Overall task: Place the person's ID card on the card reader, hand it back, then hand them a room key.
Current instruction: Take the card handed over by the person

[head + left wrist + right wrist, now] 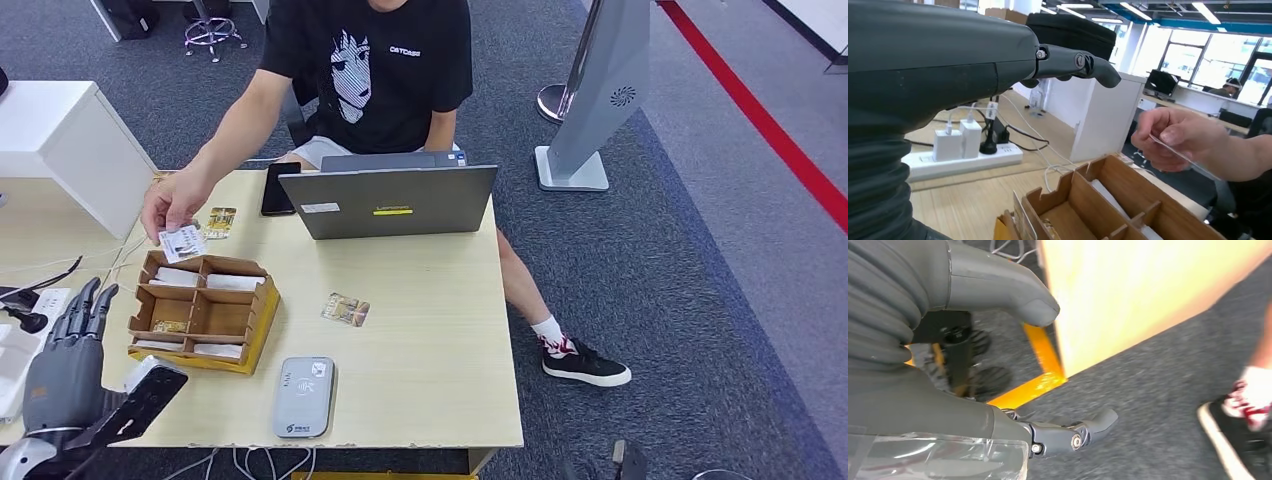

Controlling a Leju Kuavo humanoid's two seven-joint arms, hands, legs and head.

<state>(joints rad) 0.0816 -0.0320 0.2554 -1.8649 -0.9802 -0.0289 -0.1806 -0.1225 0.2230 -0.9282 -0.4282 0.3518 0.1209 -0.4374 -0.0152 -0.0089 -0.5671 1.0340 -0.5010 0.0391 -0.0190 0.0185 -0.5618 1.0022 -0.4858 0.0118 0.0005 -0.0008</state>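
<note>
A person seated behind the table reaches over and pinches a white ID card [183, 241] just above the far edge of a wooden divider box [262, 315]. In the left wrist view the same card [1188, 159] sits edge-on in the person's hand [1173, 137], over the box [1108, 195]. My left hand [70, 345] is raised at the table's near left corner, fingers straight and apart, holding nothing, short of the card. The grey card reader [304, 396] lies near the front edge. My right hand [998, 365] hangs beside the table, fingers apart and empty.
White cards [233, 283] lie in the box's compartments. A gold packet [346, 310] lies mid-table, another [220, 221] by the person's hand. An open laptop [390, 200] and a black phone [275, 188] stand at the back. A power strip [963, 157] with cables lies to my left.
</note>
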